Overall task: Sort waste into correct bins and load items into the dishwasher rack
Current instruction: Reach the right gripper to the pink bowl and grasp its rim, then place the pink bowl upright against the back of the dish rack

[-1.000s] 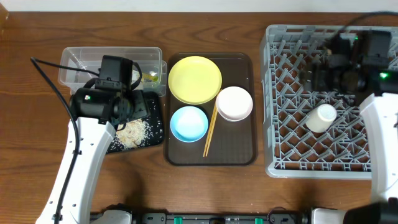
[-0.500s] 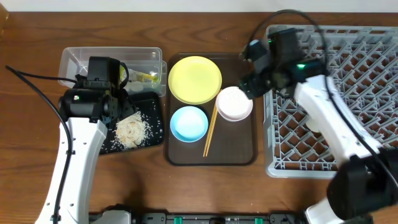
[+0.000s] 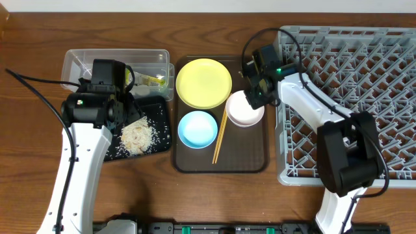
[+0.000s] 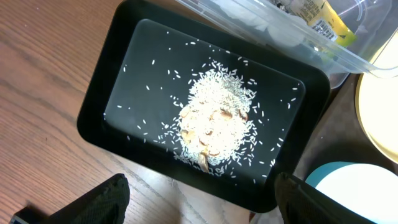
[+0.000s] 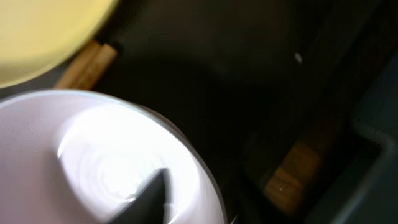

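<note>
My left gripper (image 4: 202, 208) hangs open above the near edge of the black tray (image 4: 112, 74), with nothing between its fingers. A pile of rice scraps (image 4: 214, 121) lies in that tray. The yellow-green wrapper (image 3: 154, 80) sits in the clear tub (image 3: 78, 62). On the brown tray (image 3: 247, 149) are the yellow plate (image 3: 203, 82), blue bowl (image 3: 197, 128), pink bowl (image 3: 244, 110) and chopsticks (image 3: 220, 136). My right gripper (image 3: 258, 97) is at the pink bowl's far rim. One of its fingers (image 5: 152, 196) is inside the bowl (image 5: 93, 155); the other is lost in the dark.
The grey dishwasher rack (image 3: 364, 65) fills the right side, and my right arm reaches from it across its left wall. The clear tub and black tray stand close together left of the brown tray. Bare wood lies along the table's front.
My right arm has swung from over the rack to the pink bowl and its jaws have narrowed. The left gripper drew back from the rice, which now shows in full.
</note>
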You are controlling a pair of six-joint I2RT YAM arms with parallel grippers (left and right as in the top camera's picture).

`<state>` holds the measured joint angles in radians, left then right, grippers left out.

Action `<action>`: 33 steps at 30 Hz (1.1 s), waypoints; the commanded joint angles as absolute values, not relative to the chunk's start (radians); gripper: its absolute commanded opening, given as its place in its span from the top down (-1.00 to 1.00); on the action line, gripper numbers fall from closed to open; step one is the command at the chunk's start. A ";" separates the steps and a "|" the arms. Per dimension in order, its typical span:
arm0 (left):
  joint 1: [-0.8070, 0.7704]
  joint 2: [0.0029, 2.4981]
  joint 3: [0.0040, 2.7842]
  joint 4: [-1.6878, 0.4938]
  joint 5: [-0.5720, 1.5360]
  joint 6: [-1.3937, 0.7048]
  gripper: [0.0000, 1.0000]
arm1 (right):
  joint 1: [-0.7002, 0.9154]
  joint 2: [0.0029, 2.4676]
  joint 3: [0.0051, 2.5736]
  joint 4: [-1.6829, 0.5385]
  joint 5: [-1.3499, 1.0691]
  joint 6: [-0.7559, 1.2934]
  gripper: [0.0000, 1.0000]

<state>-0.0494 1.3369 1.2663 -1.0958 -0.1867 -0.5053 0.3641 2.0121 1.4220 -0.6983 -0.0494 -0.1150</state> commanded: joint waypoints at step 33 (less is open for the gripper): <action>-0.045 1.319 1.272 -1.095 -0.194 -0.522 -0.64 | 0.277 1.676 1.461 -0.334 0.971 -0.283 0.97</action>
<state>-0.0494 1.3365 1.2663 -1.0939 -0.1864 -0.5064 0.3073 1.6245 1.4612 -0.3717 0.7700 -0.1677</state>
